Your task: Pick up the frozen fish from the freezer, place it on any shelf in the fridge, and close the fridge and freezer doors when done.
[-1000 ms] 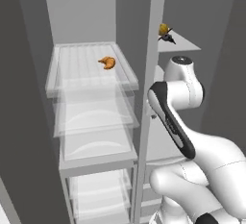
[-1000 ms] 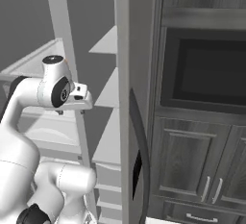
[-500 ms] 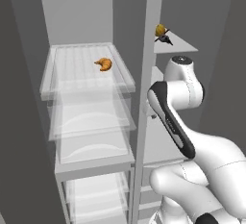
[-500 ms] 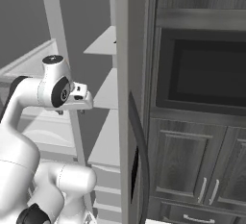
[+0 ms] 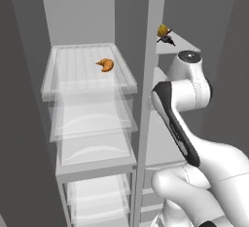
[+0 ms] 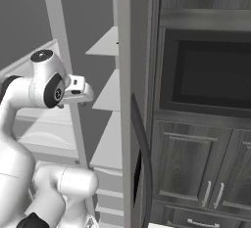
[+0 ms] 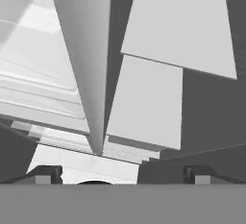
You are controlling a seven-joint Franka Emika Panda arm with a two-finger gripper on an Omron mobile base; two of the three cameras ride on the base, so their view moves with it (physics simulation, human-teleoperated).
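The frozen fish (image 5: 168, 39), small and dark, lies on the freezer's top grey shelf (image 5: 182, 44) beside a yellow-orange item (image 5: 162, 29). The freezer (image 5: 170, 138) stands to the right of the fridge (image 5: 92, 123), whose translucent top shelf (image 5: 73, 67) carries an orange croissant (image 5: 105, 65). My wrist (image 5: 189, 75) is raised in front of the freezer, below the fish's shelf. In the hand view my gripper (image 7: 122, 174) is open with nothing between its fingertips (image 7: 48, 172). It looks down along the divider (image 7: 89, 64) and the grey freezer shelves (image 7: 149, 103).
The open freezer door (image 6: 128, 100), with a dark curved handle (image 6: 143, 148) and a small panel (image 6: 137, 179), stands close on my right. Dark cabinets and a built-in oven (image 6: 211, 75) lie beyond it. The open fridge door (image 5: 19, 138) walls the left side.
My hand has risen slightly in front of the freezer. The jaws have stayed open, and the fish and croissant have not moved.
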